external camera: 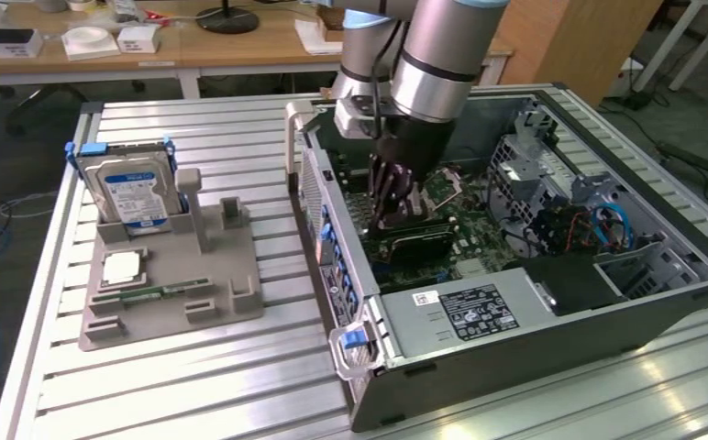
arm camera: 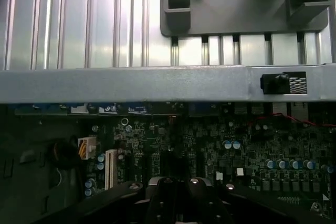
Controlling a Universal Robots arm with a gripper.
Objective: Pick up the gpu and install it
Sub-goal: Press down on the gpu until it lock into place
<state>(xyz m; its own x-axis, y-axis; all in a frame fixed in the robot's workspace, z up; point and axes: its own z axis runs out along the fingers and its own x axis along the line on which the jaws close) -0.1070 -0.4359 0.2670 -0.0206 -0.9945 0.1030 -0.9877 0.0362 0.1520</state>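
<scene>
Closed gripper [arm camera: 178,192] fingers low over motherboard [arm camera: 220,150], gpu [external camera: 413,240] half hidden beneath.

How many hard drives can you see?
1. The hard drive stands upright in the grey holder on the table, at the exterior view's left, beside the open computer case. More may be hidden inside the case's drive bays.

Slatted metal table [external camera: 207,367]: computer case [external camera: 550,339], grey fixture [external camera: 171,284].
</scene>
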